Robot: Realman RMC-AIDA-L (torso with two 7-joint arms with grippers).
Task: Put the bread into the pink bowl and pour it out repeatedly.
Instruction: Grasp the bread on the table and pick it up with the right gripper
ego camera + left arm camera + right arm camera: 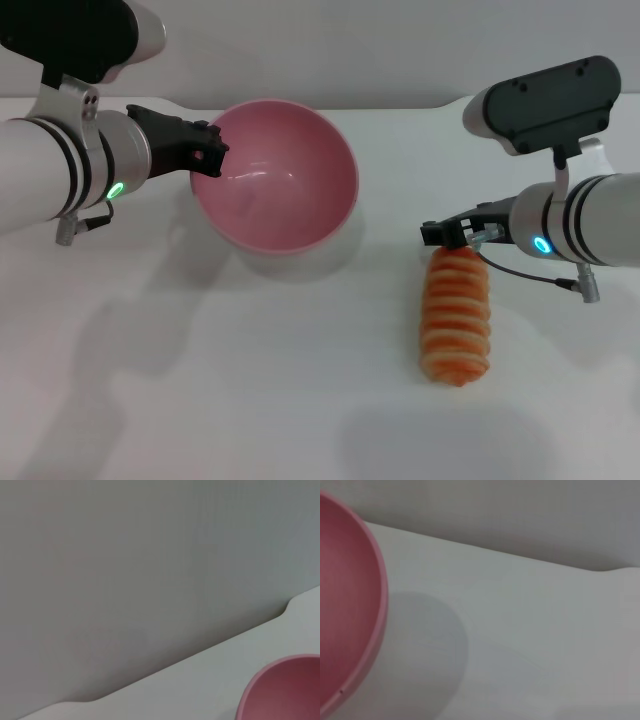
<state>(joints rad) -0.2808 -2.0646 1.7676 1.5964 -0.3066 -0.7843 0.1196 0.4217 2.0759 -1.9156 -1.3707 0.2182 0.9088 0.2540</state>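
The pink bowl (pixel 283 185) is tilted with its opening towards me and is empty. My left gripper (pixel 208 156) is shut on its left rim and holds it a little above the white table (pixel 230 400). Part of the bowl also shows in the left wrist view (pixel 285 692) and in the right wrist view (pixel 345 605). The bread (pixel 457 318), orange and cream striped, lies lengthwise on the table to the right of the bowl. My right gripper (pixel 456 236) is at the bread's far end, just above it.
The table's far edge meets a grey wall (pixel 400 50) behind the bowl. Bare table surface lies in front of the bowl and to the left of the bread.
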